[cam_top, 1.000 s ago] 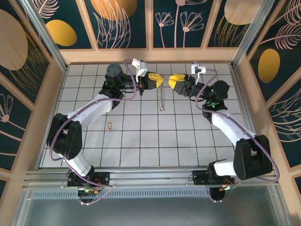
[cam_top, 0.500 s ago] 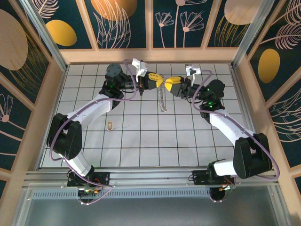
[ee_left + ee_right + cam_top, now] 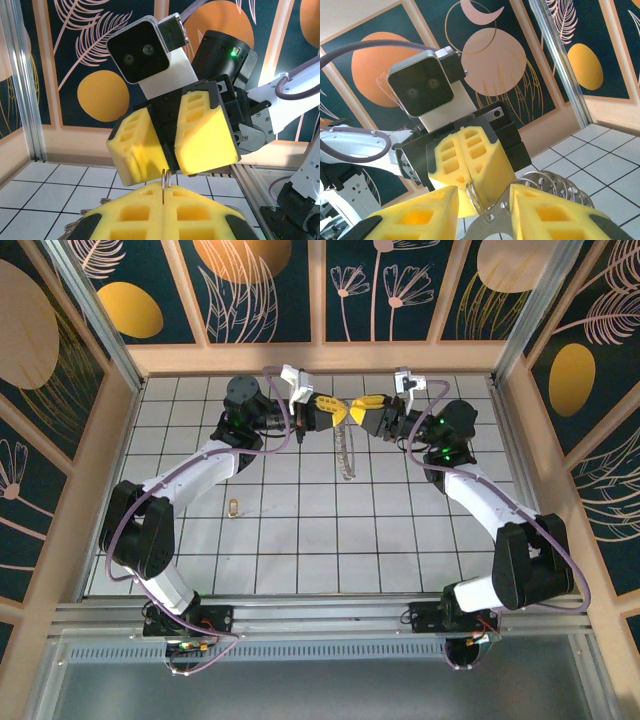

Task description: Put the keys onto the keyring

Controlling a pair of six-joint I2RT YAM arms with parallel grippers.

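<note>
My left gripper (image 3: 335, 412) is shut on the keyring (image 3: 346, 452), pinching its thin wire loop (image 3: 163, 184) between the pads while the silvery bunch hangs down toward the tiles. My right gripper (image 3: 357, 404) faces it tip to tip. In the right wrist view a flat silver key (image 3: 495, 220) with small holes spans the gap between the right pads, touching the wire loop (image 3: 474, 200). Several silver pieces (image 3: 555, 182) of the keyring hang behind. A small brass key (image 3: 232, 506) lies on the tiled floor, left of centre, far from both grippers.
White tiled floor (image 3: 330, 540) inside a wooden frame with patterned walls (image 3: 320, 290). Both arms arch over the far half of the floor and meet near the back wall. The near tiles hold nothing but the brass key.
The right gripper has moved left until its tips meet the left gripper's tips at the wire loop. The left arm and the hanging keyring have stayed put.
</note>
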